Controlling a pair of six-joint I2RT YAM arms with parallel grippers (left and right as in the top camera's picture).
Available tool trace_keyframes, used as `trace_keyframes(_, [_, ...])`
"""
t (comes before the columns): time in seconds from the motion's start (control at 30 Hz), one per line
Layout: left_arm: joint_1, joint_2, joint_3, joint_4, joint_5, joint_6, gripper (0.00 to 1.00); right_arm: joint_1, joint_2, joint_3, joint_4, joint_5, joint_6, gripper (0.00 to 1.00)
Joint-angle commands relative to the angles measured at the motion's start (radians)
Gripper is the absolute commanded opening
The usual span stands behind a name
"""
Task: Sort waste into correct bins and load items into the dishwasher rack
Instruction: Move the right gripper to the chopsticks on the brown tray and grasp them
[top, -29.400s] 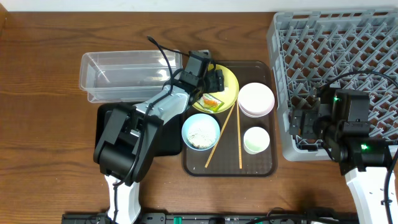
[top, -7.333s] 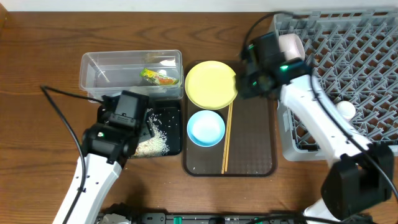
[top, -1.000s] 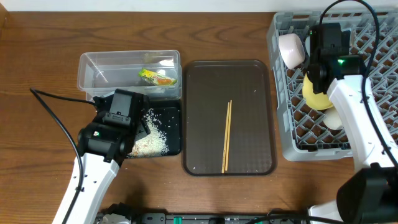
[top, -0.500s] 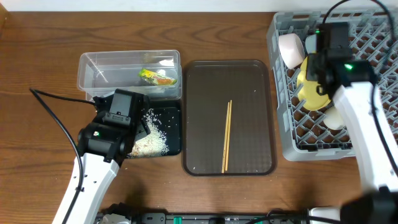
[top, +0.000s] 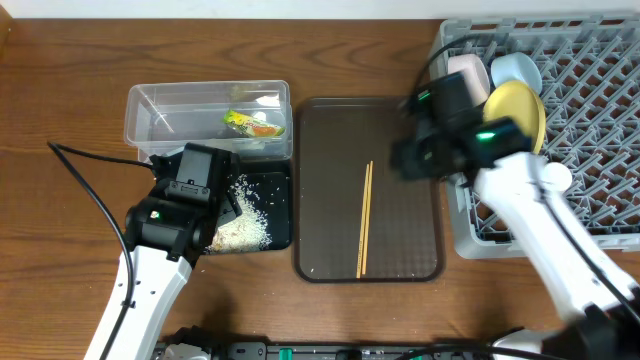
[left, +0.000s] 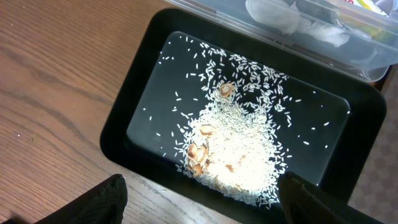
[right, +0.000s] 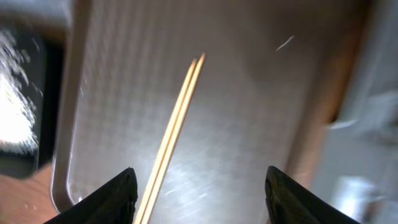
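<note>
Wrapper is binned, rice is in the black tray, dishes stand in the rack; only chopsticks are left; both jaws released, empty

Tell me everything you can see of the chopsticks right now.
Two thin, pale wooden chopsticks lie flat, close side by side and nearly parallel, on the dark brown tray, running lengthwise near its middle. Nothing else touches them; the right end effector hangs open above them.
</note>
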Motion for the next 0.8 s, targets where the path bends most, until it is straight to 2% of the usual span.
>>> trace_keyframes(0.0, [0.006,0.002,0.019,-0.002,-0.008,-0.008,0.80,0.079,0.061,-0.076,0.035,-0.023,0.093,0.64])
trace_keyframes(0.17, [0.006,0.002,0.019,-0.002,-0.008,-0.009,0.80,0.154,0.162,-0.161,0.130,0.006,0.156,0.63])
trace_keyframes(0.37, [0.006,0.002,0.019,-0.003,-0.008,-0.008,0.80,0.188,0.266,-0.180,0.174,0.023,0.224,0.60])
trace_keyframes(0.57, [0.006,0.002,0.019,-0.002,-0.008,-0.008,0.80,0.186,0.269,-0.179,0.185,0.039,0.235,0.59])
trace_keyframes(0.63, [0.006,0.002,0.019,-0.002,-0.008,-0.008,0.80,0.184,0.266,-0.179,0.188,0.040,0.236,0.47])
trace_keyframes(0.77, [0.006,0.002,0.019,-0.003,-0.008,-0.008,0.80,0.182,0.264,-0.179,0.171,0.055,0.269,0.40])
